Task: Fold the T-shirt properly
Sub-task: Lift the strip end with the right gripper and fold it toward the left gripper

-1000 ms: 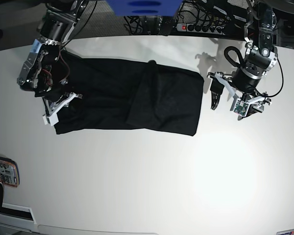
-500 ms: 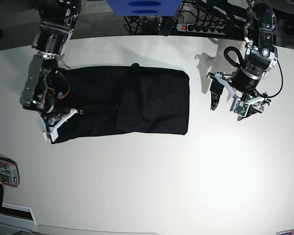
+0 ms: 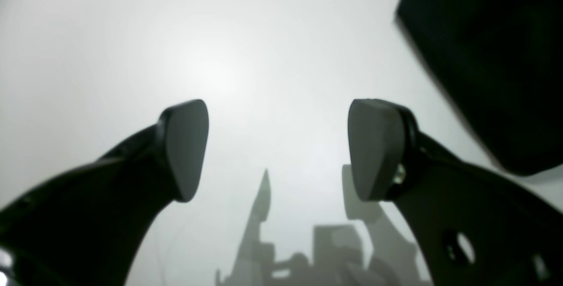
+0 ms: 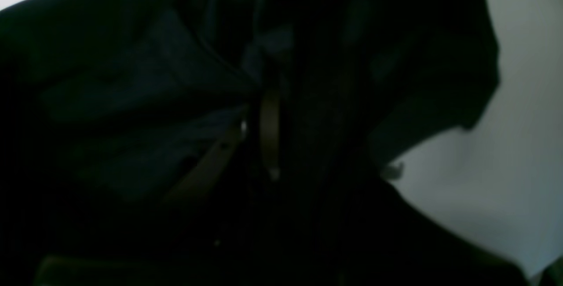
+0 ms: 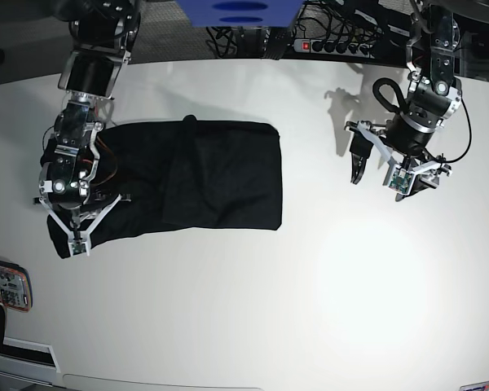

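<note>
Tool on the right arm sits at the left side of the base view, its jaws pressed together on the left end of the black T-shirt. Its wrist view is almost filled with dark, bunched cloth, with a strip of pale counter showing at the right edge. The T-shirt lies on the white counter as a rough rectangle, left of centre and toward the far edge, with a folded flap running down its middle. Well apart from the shirt, on the right side of the base view, the left arm's tool hangs over bare counter with its jaws spread wide and nothing between them. Its wrist view shows the two dark fingertips far apart above the counter, with a corner of black cloth at upper right. A power strip lies beyond the far edge.
</note>
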You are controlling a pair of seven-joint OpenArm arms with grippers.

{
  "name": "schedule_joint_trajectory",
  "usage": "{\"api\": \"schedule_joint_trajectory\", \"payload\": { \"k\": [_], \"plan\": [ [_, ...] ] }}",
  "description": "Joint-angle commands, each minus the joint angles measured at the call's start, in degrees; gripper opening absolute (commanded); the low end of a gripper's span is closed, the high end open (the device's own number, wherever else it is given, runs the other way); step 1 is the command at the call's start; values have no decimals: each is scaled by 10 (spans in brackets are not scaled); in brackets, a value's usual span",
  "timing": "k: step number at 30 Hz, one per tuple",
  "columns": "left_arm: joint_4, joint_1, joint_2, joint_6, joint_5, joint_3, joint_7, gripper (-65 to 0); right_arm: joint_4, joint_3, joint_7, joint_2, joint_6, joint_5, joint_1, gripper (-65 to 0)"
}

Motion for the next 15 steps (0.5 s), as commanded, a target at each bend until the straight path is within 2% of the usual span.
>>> {"api": "schedule_joint_trajectory", "payload": {
  "k": [1,5,11,15],
  "plan": [
    [10,-2,-6,1,-2,-4,-15,-169,29,-9,14,5,-3,-13,15,-650],
    [10,-2,-6,1,-2,-4,-15,-169,57,-74,14,1,-3,-86,15,-650],
    [11,-1,-6,1,-2,-3,-15,-169,64,-115,21,-74,-3,-243,14,-650],
    [11,2,-6,1,-2,-3,-15,-169,82,-190,15,-100,-3,-323,13,-650]
  ]
}}
